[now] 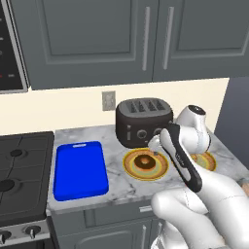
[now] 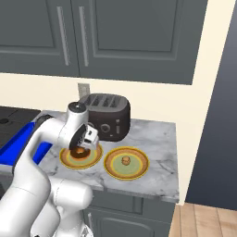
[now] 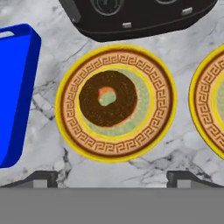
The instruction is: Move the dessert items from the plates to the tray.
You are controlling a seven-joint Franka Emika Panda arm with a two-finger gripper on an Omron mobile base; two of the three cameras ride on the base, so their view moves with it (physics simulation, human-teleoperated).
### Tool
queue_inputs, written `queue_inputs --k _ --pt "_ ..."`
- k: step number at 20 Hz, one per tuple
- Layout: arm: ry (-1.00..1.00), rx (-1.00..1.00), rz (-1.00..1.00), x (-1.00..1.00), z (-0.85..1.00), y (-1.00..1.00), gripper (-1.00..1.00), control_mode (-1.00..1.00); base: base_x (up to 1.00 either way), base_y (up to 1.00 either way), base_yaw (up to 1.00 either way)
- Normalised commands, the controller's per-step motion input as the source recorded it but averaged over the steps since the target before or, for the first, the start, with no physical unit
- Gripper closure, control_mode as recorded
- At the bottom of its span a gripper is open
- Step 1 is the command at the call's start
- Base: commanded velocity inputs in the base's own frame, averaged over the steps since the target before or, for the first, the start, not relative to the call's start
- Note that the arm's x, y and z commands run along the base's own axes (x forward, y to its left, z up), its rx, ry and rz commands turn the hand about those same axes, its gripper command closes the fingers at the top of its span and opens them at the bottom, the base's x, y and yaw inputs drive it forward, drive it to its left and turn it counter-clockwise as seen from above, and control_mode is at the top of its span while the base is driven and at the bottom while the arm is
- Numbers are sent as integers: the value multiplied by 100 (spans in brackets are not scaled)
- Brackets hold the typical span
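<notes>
The chocolate-glazed donut [image 3: 108, 98] lies a little left of centre on the left plate [image 3: 162, 103], in front of the toaster. My gripper [image 3: 113, 178] hovers above this plate's near edge, open, with its fingertips [image 3: 42, 177] wide apart and nothing between them. The small tan pastry lump [image 2: 125, 161] sits in the middle of the right plate [image 2: 139, 163]. The blue tray [image 1: 80, 170] lies bare on the counter to the left of the donut plate [image 1: 131, 168]. In the left base view my forearm hides part of the right plate [image 1: 206, 161].
A black toaster [image 1: 143, 121] stands right behind the donut plate. The black stovetop [image 1: 22, 170] lies left of the tray. A wall outlet [image 1: 108, 100] sits above the counter, with grey cabinets overhead. The marble counter [image 2: 162, 139] ends in a free edge on the right.
</notes>
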Motion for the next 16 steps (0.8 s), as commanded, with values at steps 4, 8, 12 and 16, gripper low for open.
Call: queue_inputs --k 4,8,12,16 --pt "-9 -3 -1 37 -21 0 -100 -100 0 0 0" --pt "-8 -3 -1 45 -22 0 -100 -100 0 0 0" --pt "-8 -3 -1 51 -26 0 -100 -100 0 0 0" --pt "0 -3 0 39 -26 0 -100 -100 0 0 0"
